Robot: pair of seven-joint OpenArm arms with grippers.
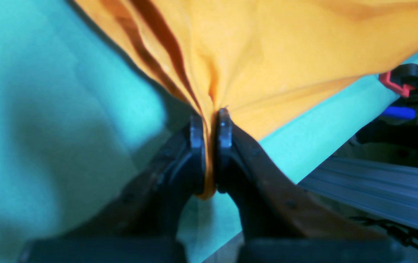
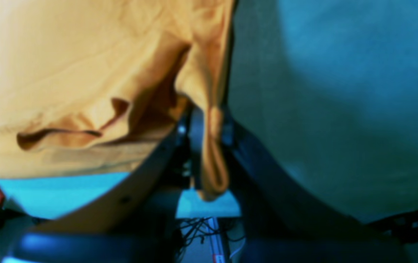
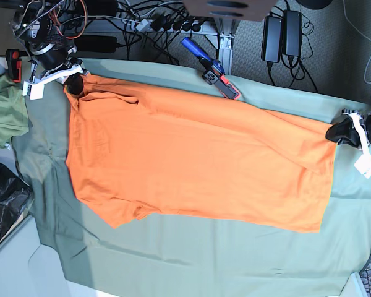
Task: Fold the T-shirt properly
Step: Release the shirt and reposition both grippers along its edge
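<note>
The orange T-shirt [image 3: 198, 161] lies spread across the pale green table cloth [image 3: 191, 253], long side running left to right. My left gripper [image 3: 334, 133] is at the shirt's far right corner, shut on a pinch of orange cloth [image 1: 209, 120]. My right gripper [image 3: 74, 83] is at the shirt's top left corner, shut on a bunched fold of the shirt [image 2: 212, 146]. In both wrist views the held cloth hangs pulled up from the table, with creases running to the jaws.
An olive green bunched garment [image 3: 3, 114] lies at the left edge. A blue and red clamp [image 3: 211, 69] grips the table's back edge near the shirt. A black bag [image 3: 3, 204] sits lower left. Cables and power bricks [image 3: 281, 34] lie behind the table.
</note>
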